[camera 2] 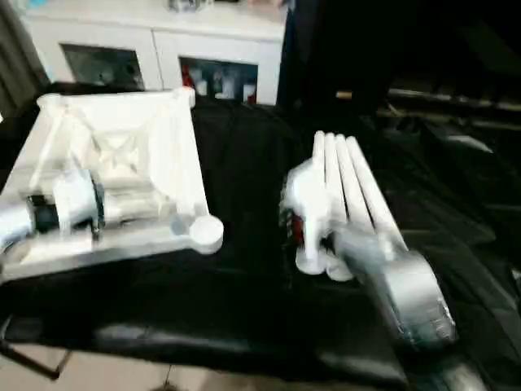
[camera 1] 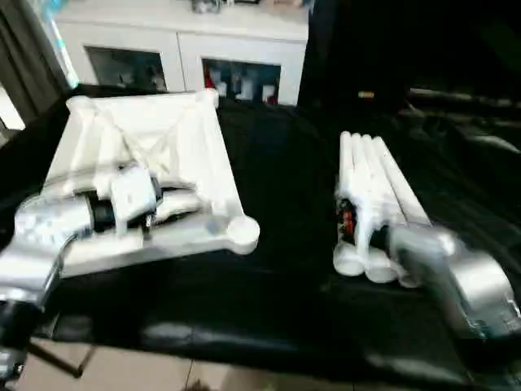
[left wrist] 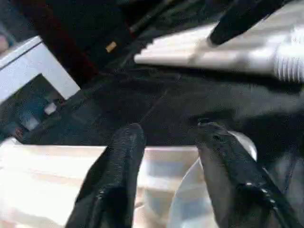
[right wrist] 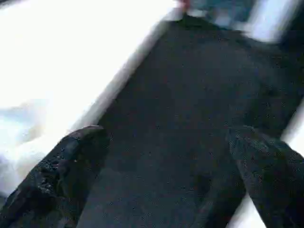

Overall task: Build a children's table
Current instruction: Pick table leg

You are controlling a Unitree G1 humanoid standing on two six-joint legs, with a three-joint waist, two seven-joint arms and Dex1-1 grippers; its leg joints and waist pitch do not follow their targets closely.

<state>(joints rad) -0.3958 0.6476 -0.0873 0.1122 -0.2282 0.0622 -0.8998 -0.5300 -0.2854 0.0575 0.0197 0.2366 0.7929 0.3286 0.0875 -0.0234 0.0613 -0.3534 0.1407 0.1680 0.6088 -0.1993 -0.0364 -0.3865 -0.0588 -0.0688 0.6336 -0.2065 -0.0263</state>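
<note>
1. Presently, the tabletop (camera 1: 146,155) lies underside up on the robot's left part of the black-draped surface (camera 1: 277,269), ribs showing and a round corner socket (camera 1: 242,231) at its near right corner; the four legs (camera 1: 370,191) lie bundled side by side on the robot's right part, well apart from it.
2. Your left end effector (left wrist: 166,130) sits above the near rim of the tabletop, just beside that socket; its two black fingers (left wrist: 114,166) stand part-way apart with nothing between them; treat this arm as free, not as a brace.
3. Your right end effector (right wrist: 161,137) has its fingers spread wide and empty, with dark cloth showing between them and white plastic to either side; in the head views it hangs at the near ends of the legs, contact not resolvable through the blur.
4. The step in hand appears to be taking a first leg; straddle one tube only, since the four touch one another and a wide span may catch a neighbour.
5. Grip near the end rather than mid-length only if you can keep the tube level; a long tube is likely to swing.
6. Bring the leg to the near socket upright and centred before pressing; steady the rim with the left arm, since the light plastic top may slide on the cloth.
</note>
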